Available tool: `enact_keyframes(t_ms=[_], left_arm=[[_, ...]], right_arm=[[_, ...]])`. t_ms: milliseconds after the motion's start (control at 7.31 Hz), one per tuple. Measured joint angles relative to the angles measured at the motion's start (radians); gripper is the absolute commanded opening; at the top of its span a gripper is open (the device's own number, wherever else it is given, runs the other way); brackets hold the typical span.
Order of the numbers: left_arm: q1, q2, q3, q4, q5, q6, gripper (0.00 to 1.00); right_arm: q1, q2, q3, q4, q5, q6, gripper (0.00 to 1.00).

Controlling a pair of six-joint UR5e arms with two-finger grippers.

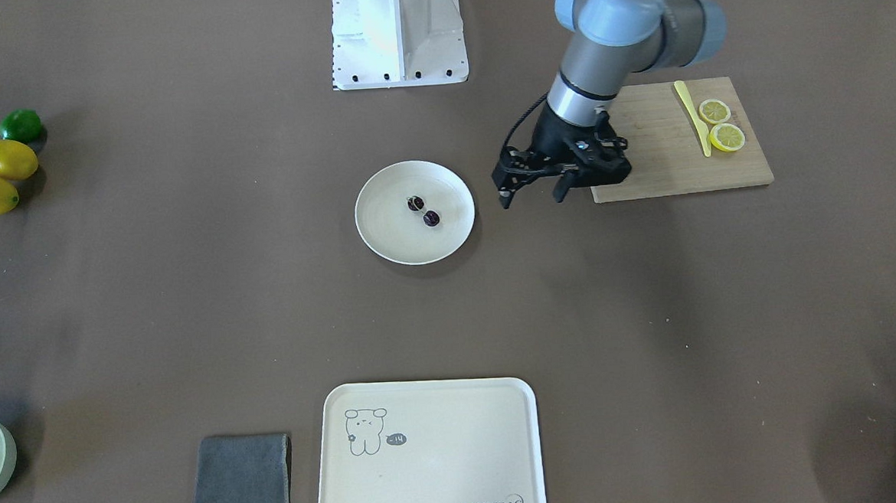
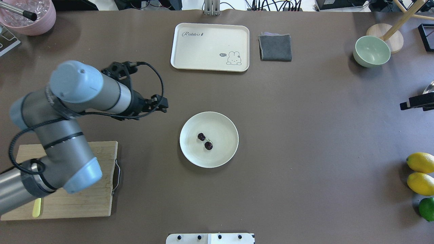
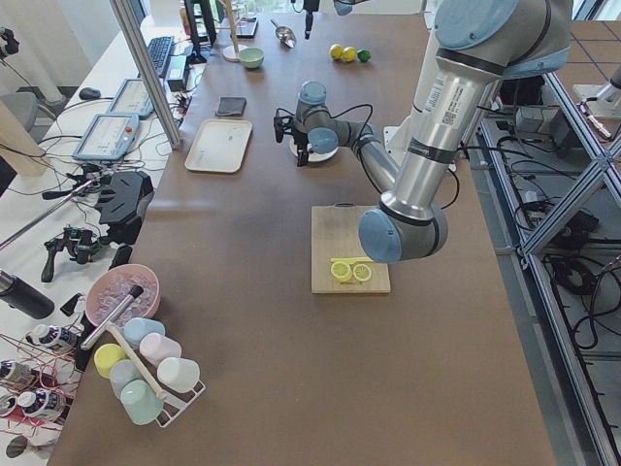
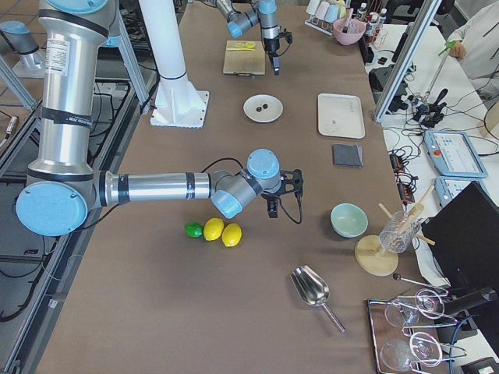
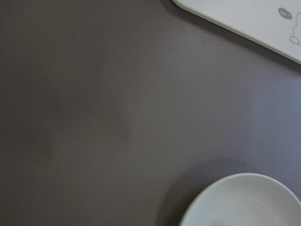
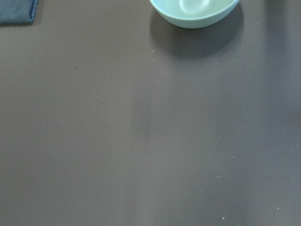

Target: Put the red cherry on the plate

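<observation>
The red cherry, a pair of dark fruits joined by a thin stem, lies inside the round cream plate at mid-table. My left gripper hovers just off the plate's rim, on the cutting-board side. It is open and holds nothing. The left wrist view catches the plate's edge and a corner of the bear tray. My right gripper sits far off near the lemons, cut by the frame edge, and it is open.
A wooden board with lemon slices and a yellow knife lies behind the left gripper. A bear tray, grey cloth, green bowl, whole lemons and a pink bowl ring the table.
</observation>
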State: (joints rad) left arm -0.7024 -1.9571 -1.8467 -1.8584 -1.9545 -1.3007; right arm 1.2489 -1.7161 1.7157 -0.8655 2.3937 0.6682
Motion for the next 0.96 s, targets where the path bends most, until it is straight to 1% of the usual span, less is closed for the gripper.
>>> enact_keyframes(t_ms=[137,274,410,547,684,821,957], left_arm=[[-0.107,0.087,-0.033,0.027,-0.072,0.201,0.98],[-0.231,0.178,-0.044,0.048,-0.149,0.449,0.98],[-0.379,0.256,-0.032,0.086,-0.229,0.734,0.98],[-0.516,0.308,-0.008,0.139,-0.292,0.989,0.98],[-0.635,0.337,0.024,0.202,-0.341,1.197,0.98],[-0.727,0.349,0.059,0.265,-0.372,1.354,0.98],[-0.791,0.354,0.091,0.305,-0.387,1.458,0.98]], right_arm=[[0.032,-0.003,-0.003,-0.020,0.005,-0.055,1.00],[0.067,-0.002,-0.003,-0.060,0.007,-0.128,1.00],[0.103,0.000,-0.002,-0.115,0.008,-0.208,1.00],[0.133,0.003,-0.001,-0.168,0.008,-0.277,1.00],[0.156,0.005,0.001,-0.212,0.008,-0.331,1.00],[0.172,0.008,0.003,-0.242,0.008,-0.366,1.00],[0.180,0.012,0.005,-0.257,0.008,-0.384,1.00]])
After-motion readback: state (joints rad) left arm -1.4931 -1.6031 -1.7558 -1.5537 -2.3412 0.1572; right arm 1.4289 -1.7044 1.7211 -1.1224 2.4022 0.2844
